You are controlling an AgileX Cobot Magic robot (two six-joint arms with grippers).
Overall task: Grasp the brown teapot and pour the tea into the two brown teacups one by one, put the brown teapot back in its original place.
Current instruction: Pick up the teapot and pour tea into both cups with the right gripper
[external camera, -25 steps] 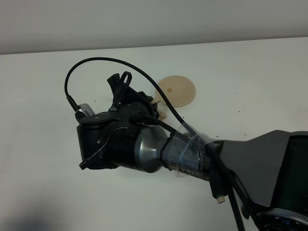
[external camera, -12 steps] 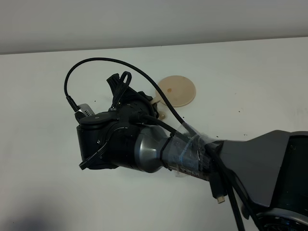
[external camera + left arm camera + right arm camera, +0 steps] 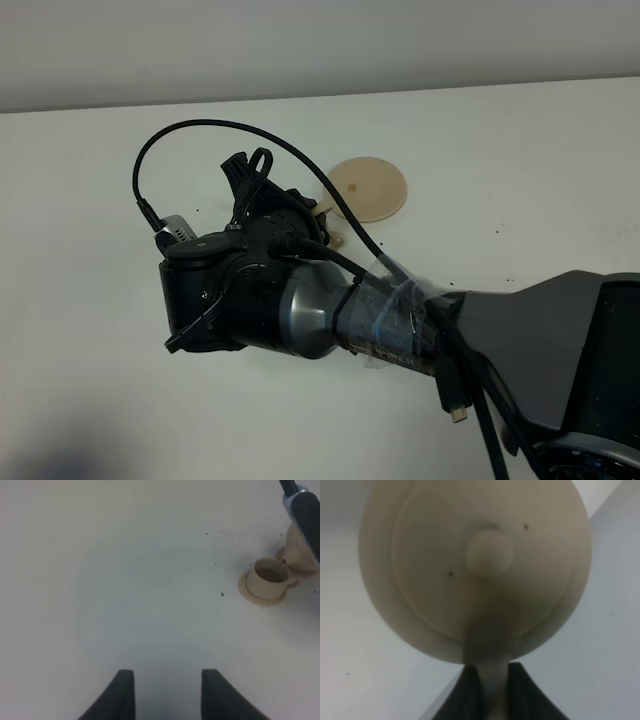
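While clamped on its loop handle, the right gripper [image 3: 492,690] holds the brown teapot [image 3: 475,570] just beyond its fingertips.

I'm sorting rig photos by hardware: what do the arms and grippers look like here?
The right arm is black with a grey metallic wrist section wrapped in clear tape. A black cable loops above it. The right gripper has dark fingers, as does the left gripper, whose fingers are tapered.
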